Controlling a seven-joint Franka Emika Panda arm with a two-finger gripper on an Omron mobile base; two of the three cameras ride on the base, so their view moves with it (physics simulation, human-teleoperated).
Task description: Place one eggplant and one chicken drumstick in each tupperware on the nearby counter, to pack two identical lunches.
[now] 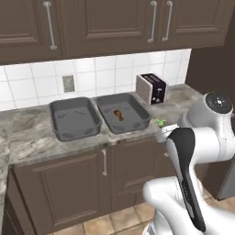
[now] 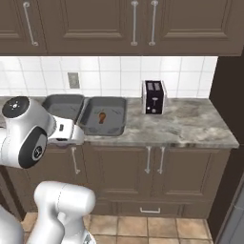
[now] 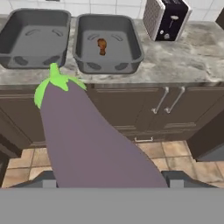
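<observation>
Dark brown wooden cabinets with silver handles run above and below a grey-beige marbled stone surface (image 3: 192, 57) backed by white tile. In the hand view, the hand (image 3: 107, 179) is clamped on a pale mauve-purple eggplant with a green cap (image 3: 83, 135), its two dark tips showing on either side of the fruit's thick end; the cap points away from the hand, toward the surface edge.

Ahead of the hand sit two alike dark grey shallow rectangular tubs, touching or nearly so. The tub straight ahead (image 3: 131, 43) holds a slim reddish-brown chicken drumstick (image 3: 102, 46) on its floor. The tub ahead and to the left (image 3: 6, 41) looks bare inside. A ribbed silver toaster with a black face (image 3: 166, 17) stands ahead to the right, just beside the drumstick tub.

Judging by its look, the eggplant should be light, firm and smooth-skinned, so somewhat slippery; a hold across the thick middle, as it seems to be held now, suits it better than the tapering cap end.

No brand, label or readable writing can be made out anywhere.
</observation>
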